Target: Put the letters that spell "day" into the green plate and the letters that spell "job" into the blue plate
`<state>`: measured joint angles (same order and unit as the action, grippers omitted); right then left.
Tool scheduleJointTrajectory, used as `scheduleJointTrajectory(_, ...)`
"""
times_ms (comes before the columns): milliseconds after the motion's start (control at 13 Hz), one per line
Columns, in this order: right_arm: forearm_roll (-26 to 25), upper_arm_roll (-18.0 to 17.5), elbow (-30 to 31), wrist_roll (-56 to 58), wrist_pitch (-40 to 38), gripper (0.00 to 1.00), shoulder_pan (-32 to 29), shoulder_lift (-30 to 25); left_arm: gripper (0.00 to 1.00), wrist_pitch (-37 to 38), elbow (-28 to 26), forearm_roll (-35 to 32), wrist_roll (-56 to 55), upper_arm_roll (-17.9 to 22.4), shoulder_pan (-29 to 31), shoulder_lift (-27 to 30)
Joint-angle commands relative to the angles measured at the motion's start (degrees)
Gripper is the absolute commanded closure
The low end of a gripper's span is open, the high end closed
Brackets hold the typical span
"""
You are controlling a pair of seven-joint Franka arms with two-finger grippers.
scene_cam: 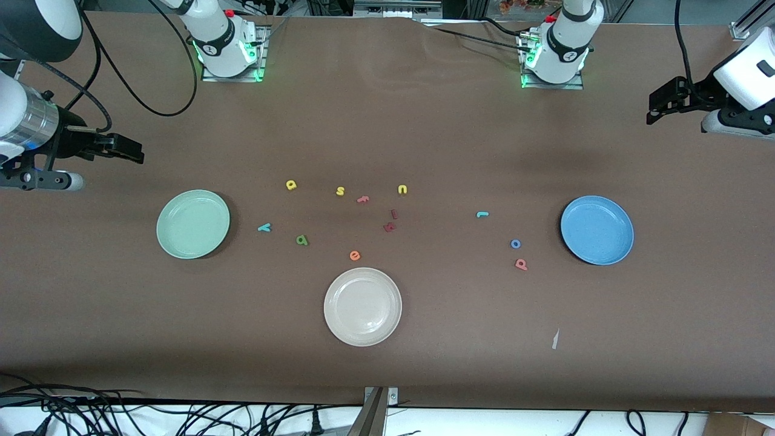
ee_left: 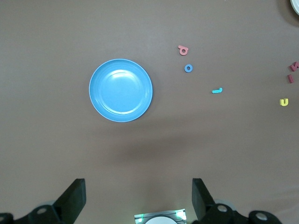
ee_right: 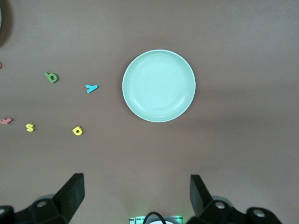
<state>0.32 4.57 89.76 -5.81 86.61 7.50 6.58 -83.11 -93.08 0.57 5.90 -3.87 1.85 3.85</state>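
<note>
Cream plate [ee_left: 296, 5] cut off at left wrist view's edge; both arms' jaws apart, empty.

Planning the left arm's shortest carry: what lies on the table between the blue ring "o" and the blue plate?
Nothing: only bare brown table separates the blue "o" from the blue plate. Both the front view and the left wrist view show it.

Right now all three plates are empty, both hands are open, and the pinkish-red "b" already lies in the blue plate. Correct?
Not quite. The pinkish-red "b" lies on the table beside the blue plate, not in it, as the front view shows. All three plates are indeed empty, and the left hand and right hand are open.
</note>
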Motion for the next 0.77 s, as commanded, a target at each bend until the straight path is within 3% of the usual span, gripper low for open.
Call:
scheduleJointTrajectory(0,-0.7,-0.2,0.0,-0.4,0.1,0.0,0.1,-0.2,0.0,1.0,2.1,0.3,0.3,0.1,0.0,-0.8)
scheduleJointTrajectory(692,-0.7,-0.3,0.0,-0.5,0.1,0.0,0.1,-0.2,0.0,1.0,2.1,0.3,0.3,0.3,0.5,-1.1)
